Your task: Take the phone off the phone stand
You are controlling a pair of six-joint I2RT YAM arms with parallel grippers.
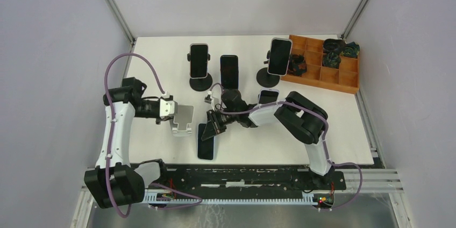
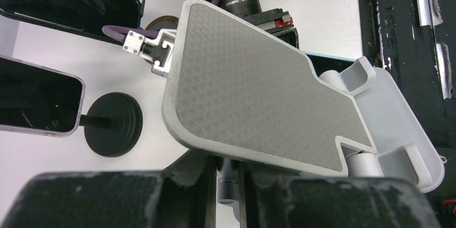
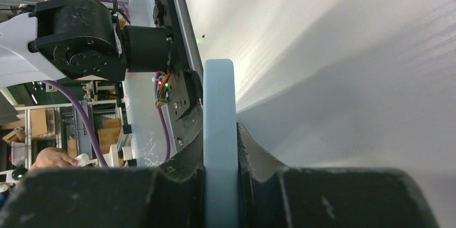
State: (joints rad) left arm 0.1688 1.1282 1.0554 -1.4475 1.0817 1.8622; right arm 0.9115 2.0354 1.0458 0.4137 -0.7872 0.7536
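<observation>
The right jaws are almost closed on the phone [image 1: 207, 143], pinching its far end across its thickness. In the right wrist view the phone's pale blue edge [image 3: 219, 109] sits squeezed between two dark fingers [image 3: 333, 196]. The phone is off the stand [image 1: 183, 120]. It lies screen up, pointing toward the near edge of the tabletop [image 1: 333, 126], just to the right of the stand and apart from it. I cannot tell whether its near end rests on the tabletop.

The left jaws are also almost closed, and they grip the stand from its left side. In the left wrist view the stand's grey textured plate [image 2: 258, 93] fills the middle of the frame. Below it, the dark fingers [image 2: 107, 201] close on a grey part under the plate. The left arm [image 1: 115, 126] reaches in from the left, and the right arm [image 1: 301, 118] bends in from the right.

At the rear, two other phones [image 1: 199, 58] [image 1: 279, 56] stand upright on black round bases [image 1: 200, 84]. A third phone [image 1: 229, 72] is between them. A wooden tray [image 1: 344, 80] with dark items in its compartments sits at the right rear corner.
</observation>
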